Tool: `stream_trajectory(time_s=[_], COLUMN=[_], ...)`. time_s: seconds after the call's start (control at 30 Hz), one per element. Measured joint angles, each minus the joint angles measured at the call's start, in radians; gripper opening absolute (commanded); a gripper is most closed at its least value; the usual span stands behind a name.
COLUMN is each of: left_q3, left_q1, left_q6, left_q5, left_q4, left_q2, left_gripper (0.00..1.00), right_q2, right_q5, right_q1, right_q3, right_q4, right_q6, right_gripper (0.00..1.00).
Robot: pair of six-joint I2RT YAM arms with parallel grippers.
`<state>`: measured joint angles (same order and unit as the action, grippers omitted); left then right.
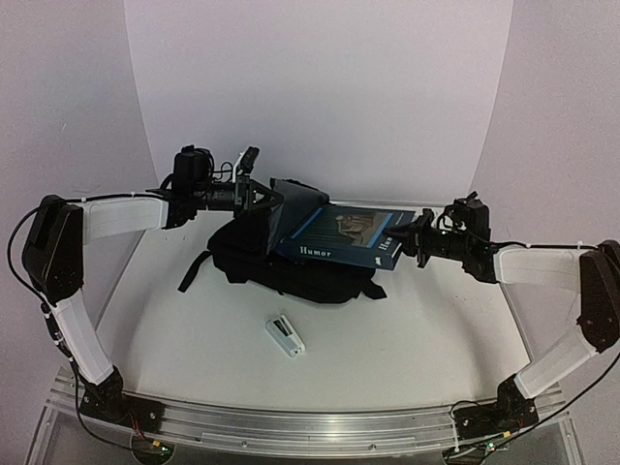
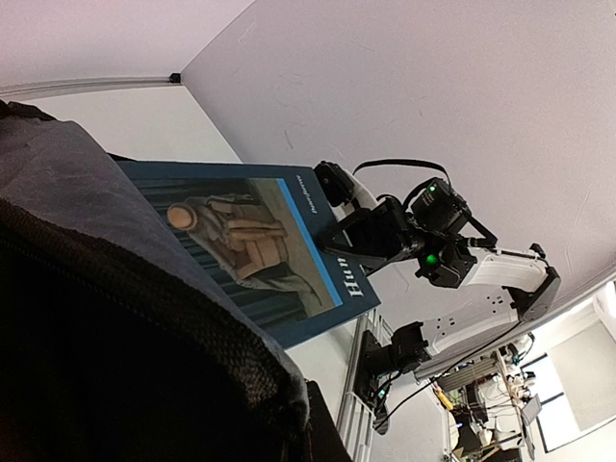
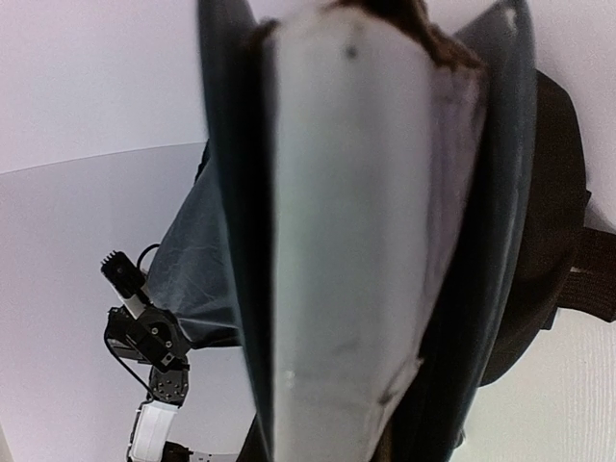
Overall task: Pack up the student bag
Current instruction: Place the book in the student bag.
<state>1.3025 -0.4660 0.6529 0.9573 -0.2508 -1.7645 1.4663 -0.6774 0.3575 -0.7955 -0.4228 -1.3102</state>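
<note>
Right claw (image 1: 418,239) pinched on book (image 1: 339,235) edge. Left claw (image 1: 254,194) pinched on bag (image 1: 291,273) lip, lip held up. Bag mid-table, book's far end at mouth. Hold lip high, slide book flat and deep, then release.

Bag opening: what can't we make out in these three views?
Top view: bag mouth hidden behind its raised flap and the book.
Left wrist: left gripper hidden under bag fabric.
Right wrist: blurred book fills frame, hiding right gripper.
Top view: white item too small to identify.
</note>
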Motion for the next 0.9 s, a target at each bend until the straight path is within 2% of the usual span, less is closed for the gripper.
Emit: stream_trajectory(time_s=[0.5, 0.7, 0.9], left_q3=[0.0, 0.0, 0.002], left_q1=[-0.002, -0.006, -0.011], left_q6=[-0.009, -0.03, -0.051], left_q5=[-0.01, -0.011, -0.011], left_q4=[0.016, 0.044, 0.071], left_q2=[0.004, 0.022, 0.035], left_gripper=[0.0, 0.0, 0.0], right_q2=[0.156, 0.317, 0.521], right_q5=[0.103, 0.158, 0.197], right_q1=[0.063, 0.134, 0.202], right_q3=[-0.034, -0.193, -0.406], right_q4=[-0.081, -0.114, -0.136], right_q6=[-0.016, -0.022, -0.023], right_gripper=[0.0, 0.0, 0.09])
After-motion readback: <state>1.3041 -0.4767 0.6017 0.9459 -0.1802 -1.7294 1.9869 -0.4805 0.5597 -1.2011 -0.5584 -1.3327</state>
